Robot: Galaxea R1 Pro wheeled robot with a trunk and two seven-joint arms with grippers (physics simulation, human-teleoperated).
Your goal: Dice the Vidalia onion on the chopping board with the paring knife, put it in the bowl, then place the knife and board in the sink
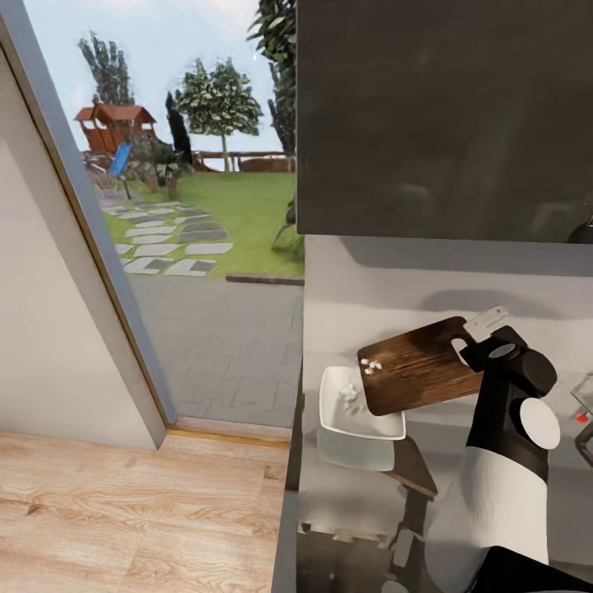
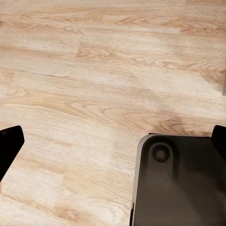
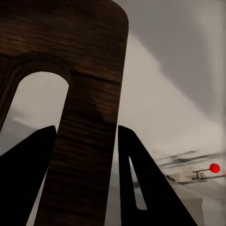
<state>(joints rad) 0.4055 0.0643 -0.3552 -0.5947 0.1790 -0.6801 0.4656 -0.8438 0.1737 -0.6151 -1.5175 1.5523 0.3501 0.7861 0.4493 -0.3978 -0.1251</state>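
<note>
Chopping board (image 1: 416, 366): held in the air at centre right of the head view, tilted, long axis running from upper right down to lower left, low corner overhanging the bowl (image 1: 333, 418). Diced onion (image 1: 371, 365): a few white cubes near the board's low end, more already in the bowl (exact count not readable). Right gripper (image 3: 86, 155): dark fingers (image 3: 28, 179) pinching the board's strip beside the handle slot, one finger either side. Bowl resting on the grey countertop (image 1: 346, 486), close to its left edge; beyond that edge, open wooden floor (image 1: 132, 511) and a glass door. Red tap knob (image 3: 214, 168) at lower right of the right wrist view. Left gripper (image 2: 113, 141): fingertips spread wide apart over the floor, holding nothing.
</note>
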